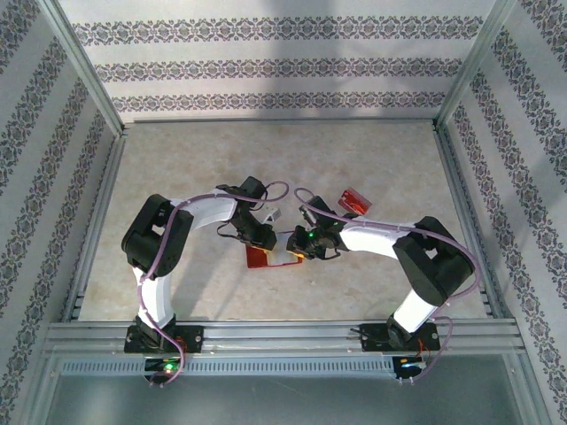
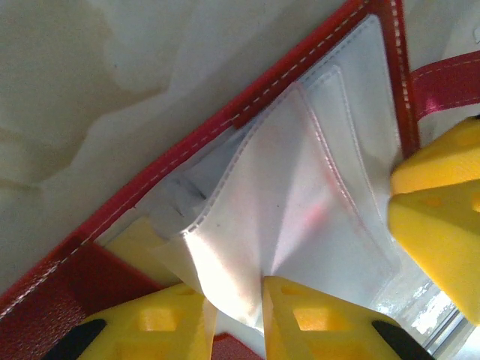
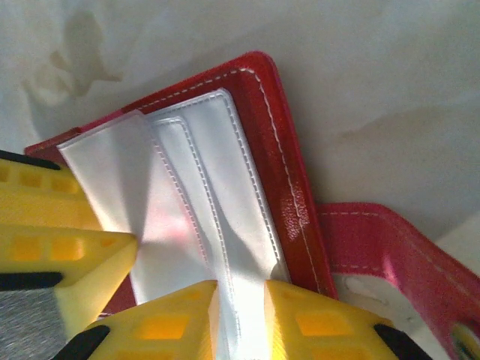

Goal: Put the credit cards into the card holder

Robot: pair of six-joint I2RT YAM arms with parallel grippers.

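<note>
The card holder (image 1: 260,258) lies open on the table between both arms, red with white inner sleeves (image 2: 315,195). My left gripper (image 2: 232,315) is a little open around the loose edge of one sleeve that bulges up off the holder. My right gripper (image 3: 241,319) sits low over the other sleeves (image 3: 217,187), its jaws a little apart with a flat strip of sleeve in the gap. One of its yellow fingers (image 2: 439,225) rests at the holder's edge. In the top view the two grippers (image 1: 273,237) (image 1: 303,248) nearly meet. One red credit card (image 1: 353,201) lies on the table behind the right arm.
The holder's red clasp tab (image 3: 382,244) sticks out past its stitched edge. The beige tabletop (image 1: 283,159) is fenced by metal rails (image 1: 283,332) and patterned walls. Both arms bend in toward the middle, close together.
</note>
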